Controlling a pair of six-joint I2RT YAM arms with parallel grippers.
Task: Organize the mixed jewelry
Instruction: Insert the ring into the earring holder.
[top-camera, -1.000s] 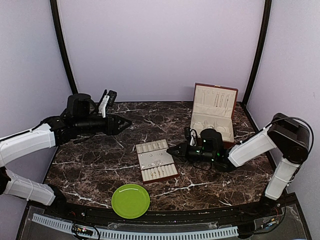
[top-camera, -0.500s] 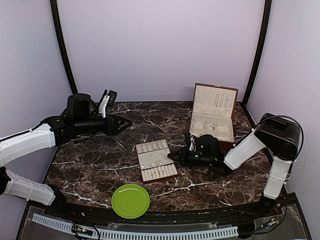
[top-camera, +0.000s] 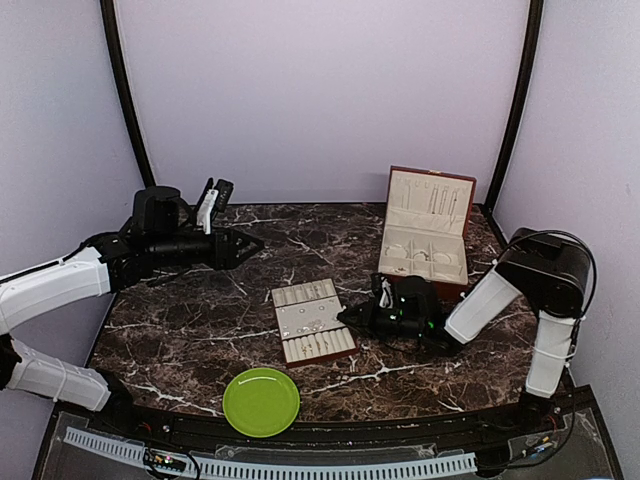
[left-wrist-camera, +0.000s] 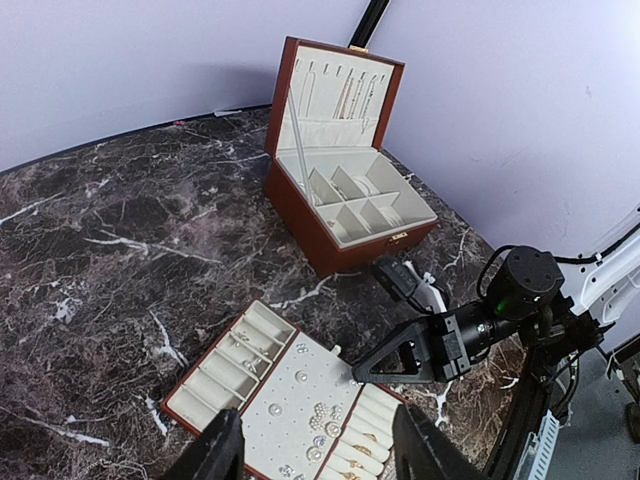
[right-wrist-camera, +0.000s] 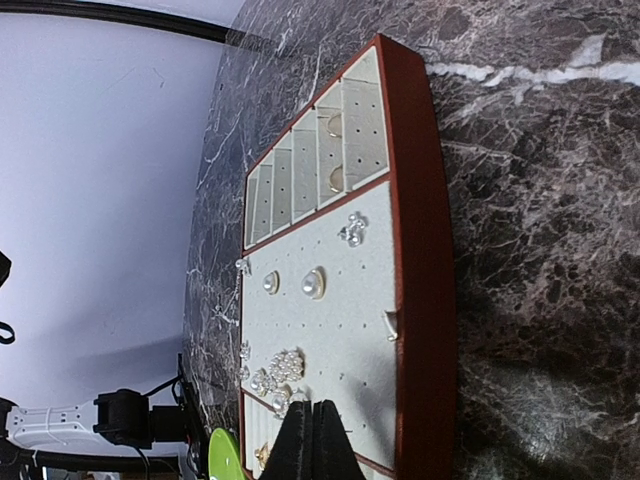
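The right gripper (top-camera: 342, 313), clenched with nothing seen in it, sits at the tray's (right-wrist-camera: 415, 250) right edge with the mixed jewelry (right-wrist-camera: 282, 368) just to its left on the centre panel, whereas the left gripper (top-camera: 252, 243), part-open and empty, hovers well apart, farther back.

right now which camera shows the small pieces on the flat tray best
Right wrist: it is nearest the tray, so the jewelry pieces show singly, beads and studs. The left wrist view shows them smaller, near its bottom edge; the top view gives only pale specks.
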